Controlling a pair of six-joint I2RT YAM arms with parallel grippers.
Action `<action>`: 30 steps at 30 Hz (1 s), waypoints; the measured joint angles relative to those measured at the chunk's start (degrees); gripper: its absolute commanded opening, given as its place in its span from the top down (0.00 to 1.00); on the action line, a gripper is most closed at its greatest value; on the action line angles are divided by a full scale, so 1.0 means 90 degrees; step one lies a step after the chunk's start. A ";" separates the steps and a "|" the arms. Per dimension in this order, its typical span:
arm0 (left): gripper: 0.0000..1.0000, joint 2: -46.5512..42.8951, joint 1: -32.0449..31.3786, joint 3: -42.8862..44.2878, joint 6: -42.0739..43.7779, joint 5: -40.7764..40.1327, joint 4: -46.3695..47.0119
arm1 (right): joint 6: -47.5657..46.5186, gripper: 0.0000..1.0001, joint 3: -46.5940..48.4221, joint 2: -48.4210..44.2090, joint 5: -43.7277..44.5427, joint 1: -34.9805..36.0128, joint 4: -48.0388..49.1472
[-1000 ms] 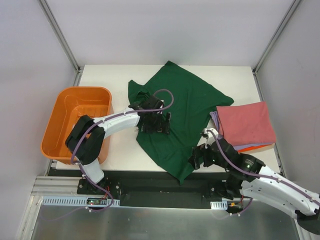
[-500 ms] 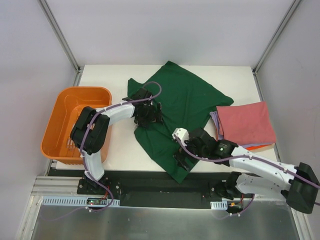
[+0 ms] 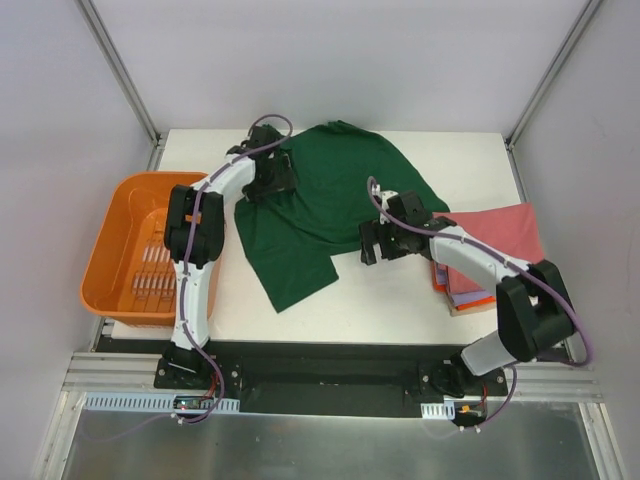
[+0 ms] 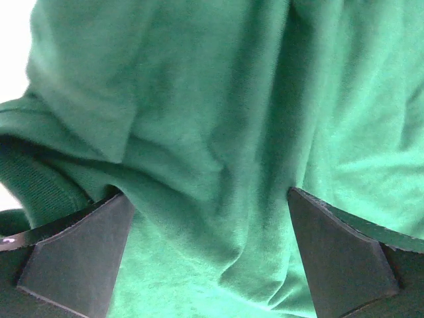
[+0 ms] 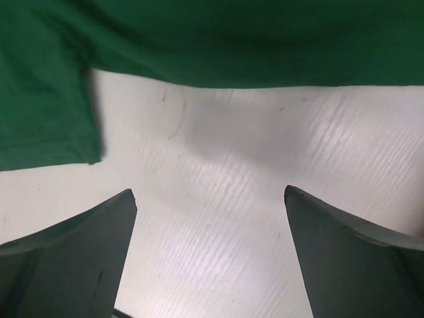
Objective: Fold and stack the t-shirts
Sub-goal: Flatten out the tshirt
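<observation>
From above, the dark green t-shirt lies spread and rumpled on the table, just beside the orange basket on the side away from its outer wall. The folded stack, pink-red on top, sits well beyond the shirt from the basket. My left gripper is over the shirt's corner nearest the basket's far end. My right gripper is at the shirt's front edge, toward its right end.

Through my left wrist, my fingers stand wide apart with bunched green cloth between them, and nothing is pinched yet. The knit looks soft, light and limp. I judge it will sag and drag rather than hold any shape, so I would take it at a thick spot like the ribbed hem fold at the left, or at a corner, and grip through both layers.

Through my right wrist, my fingers are also spread wide and empty, with bare table between them and the shirt's edge just ahead.

I can read no label, brand or writing in any view.
</observation>
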 measured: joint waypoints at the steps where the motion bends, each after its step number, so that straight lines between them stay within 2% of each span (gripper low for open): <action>1: 0.01 0.0092 0.0078 0.0182 0.0063 -0.0073 -0.0104 | 0.0058 0.04 0.0136 0.0199 0.0002 -0.0087 -0.0015; 5: 0.01 0.0085 0.0282 0.0539 0.0209 -0.0104 -0.0457 | 0.0087 0.04 0.0767 0.0848 0.0049 -0.0204 -0.0138; 9: 0.01 -0.0289 0.0087 0.0340 0.0316 -0.0078 -0.0517 | 0.0046 0.04 0.1712 0.1562 0.0214 -0.0282 -0.0257; 12: 0.01 -0.0886 -0.0255 -0.0279 0.0335 -0.0022 -0.0481 | 0.0012 0.04 0.2273 0.2098 0.0498 -0.0464 -0.0231; 19: 0.01 -0.2446 -0.1030 -0.2888 0.0029 0.0648 0.0274 | 0.0022 0.02 0.2909 0.3293 0.0461 -0.0903 -0.0554; 23: 0.01 -0.2579 -0.0903 -0.3827 -0.0182 0.0702 0.0624 | 0.0138 0.01 0.2948 0.3293 0.0262 -0.0770 -0.0622; 25: 0.01 -0.2688 -0.0702 -0.4005 -0.0262 0.0743 0.0818 | 0.0197 0.01 0.2832 0.3213 0.0308 -0.0590 -0.0617; 30: 0.01 -0.2960 -0.0170 -0.4461 -0.0459 0.0461 0.1183 | 0.0729 0.01 0.1885 0.2521 0.0580 0.0279 -0.0617</action>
